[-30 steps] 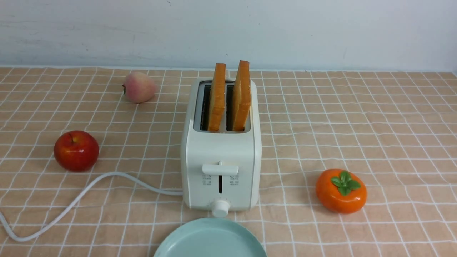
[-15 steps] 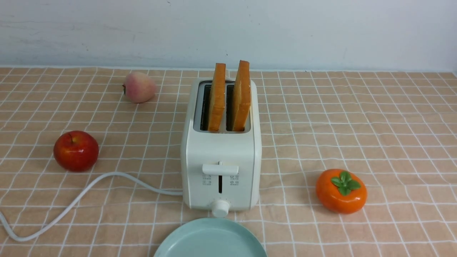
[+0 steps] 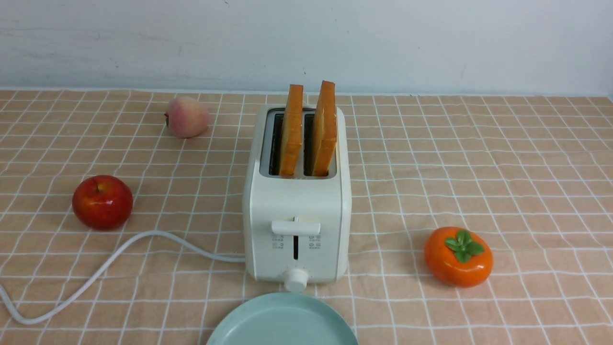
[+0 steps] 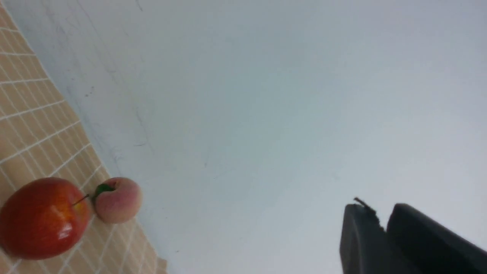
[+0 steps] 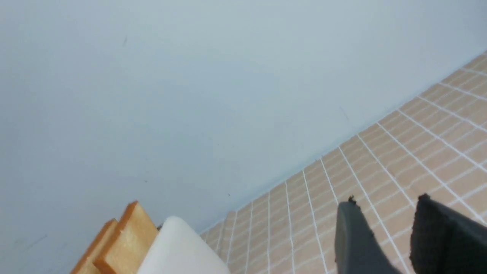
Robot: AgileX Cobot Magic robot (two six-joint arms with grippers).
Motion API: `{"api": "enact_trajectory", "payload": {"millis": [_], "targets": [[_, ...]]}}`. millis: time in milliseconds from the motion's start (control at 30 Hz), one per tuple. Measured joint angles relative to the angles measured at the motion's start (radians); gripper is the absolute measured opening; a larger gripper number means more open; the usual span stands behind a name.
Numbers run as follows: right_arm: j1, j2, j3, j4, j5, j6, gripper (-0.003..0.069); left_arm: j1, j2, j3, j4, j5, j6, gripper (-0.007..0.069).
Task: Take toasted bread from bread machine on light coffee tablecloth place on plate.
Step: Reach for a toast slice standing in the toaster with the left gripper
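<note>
Two slices of toasted bread [image 3: 291,129] [image 3: 324,127] stand upright in the slots of the cream-white bread machine [image 3: 296,206], in the middle of the light coffee tablecloth [image 3: 479,167]. The mint-green plate [image 3: 282,321] lies just in front of it with nothing on it. Neither arm shows in the front view. My left gripper [image 4: 378,213] hangs in the air before the wall, fingers slightly apart, holding nothing. My right gripper [image 5: 386,201] is open above the cloth, to one side of the bread machine [image 5: 179,247] and its toasted bread [image 5: 125,243].
A red apple [image 3: 102,201] and a peach [image 3: 187,117] sit left of the bread machine, and an orange persimmon [image 3: 458,256] sits to its right. The white power cord [image 3: 96,275] curves across the front left. A pale wall bounds the back.
</note>
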Motion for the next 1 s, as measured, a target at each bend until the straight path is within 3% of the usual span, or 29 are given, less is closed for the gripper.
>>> {"api": "enact_trajectory", "payload": {"millis": [67, 233, 367, 500, 633, 767, 1000], "targets": [[0.0, 0.002, -0.063, -0.044, 0.023, 0.0, 0.0199, 0.0, 0.0, -0.051, 0.006, 0.006, 0.007, -0.0011], [0.0, 0.138, -0.317, -0.109, 0.268, 0.0, 0.0097, 0.0, 0.048, -0.219, 0.047, 0.148, 0.135, -0.0014], [0.0, 0.436, -0.528, -0.114, 0.632, -0.005, -0.0006, 0.0, 0.333, -0.451, 0.095, 0.567, 0.327, -0.0014], [0.0, 0.662, -0.602, -0.075, 0.841, -0.078, -0.0019, 0.0, 0.674, -0.66, 0.14, 0.963, 0.428, -0.0014], [0.0, 0.757, -0.605, 0.032, 0.906, -0.223, -0.0019, 0.0, 0.975, -0.859, 0.136, 1.243, 0.528, -0.0014], [0.0, 0.765, -0.601, 0.15, 0.91, -0.346, -0.0019, -0.036, 1.194, -1.035, 0.131, 1.354, 0.575, -0.0014], [0.0, 0.763, -0.54, 0.342, 0.848, -0.538, -0.0018, -0.289, 1.485, -1.395, 0.401, 1.4, 0.384, -0.0014]]}}
